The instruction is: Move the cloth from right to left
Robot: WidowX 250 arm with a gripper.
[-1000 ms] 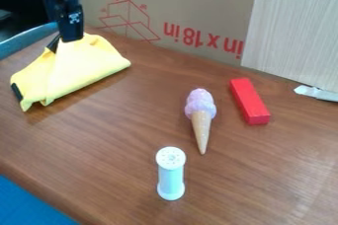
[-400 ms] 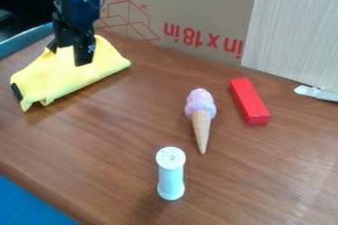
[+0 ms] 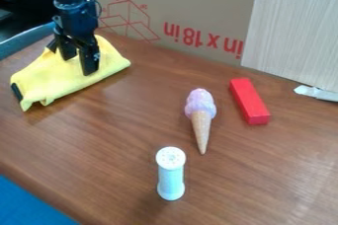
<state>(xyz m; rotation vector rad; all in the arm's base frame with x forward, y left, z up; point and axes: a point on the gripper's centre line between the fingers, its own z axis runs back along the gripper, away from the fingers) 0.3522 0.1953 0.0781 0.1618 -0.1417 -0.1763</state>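
In the camera view, looking down at a slant, my black arm [image 3: 78,14] comes in from the upper left, and my gripper [image 3: 78,66] hangs over a yellow cloth [image 3: 49,81]. My fingers [image 3: 90,61] are spread wide apart, with yellow fabric visible in the gap between them. They pinch nothing that I can see; whether their tips touch the cloth, I cannot tell.

The cloth lies in a loose, crumpled heap at the left of the brown wooden tabletop [image 3: 119,145], one rounded corner pointing right and a small black patch at its lower left edge. Well apart from it, near the middle, a toy ice cream cone [image 3: 200,113] with a lilac top lies with its tip toward the viewer. To the cone's right is a red block [image 3: 250,101]; below and to its left is a pale blue and white cylinder [image 3: 171,174] with a dotted cap. Behind stands a cardboard panel [image 3: 198,2] with red printing.

As I judge it, I am still closing in on the cloth: it is on the left side of the view, well left of the other objects, and not yet in my grip. What comes next is to go lower and grip the cloth.
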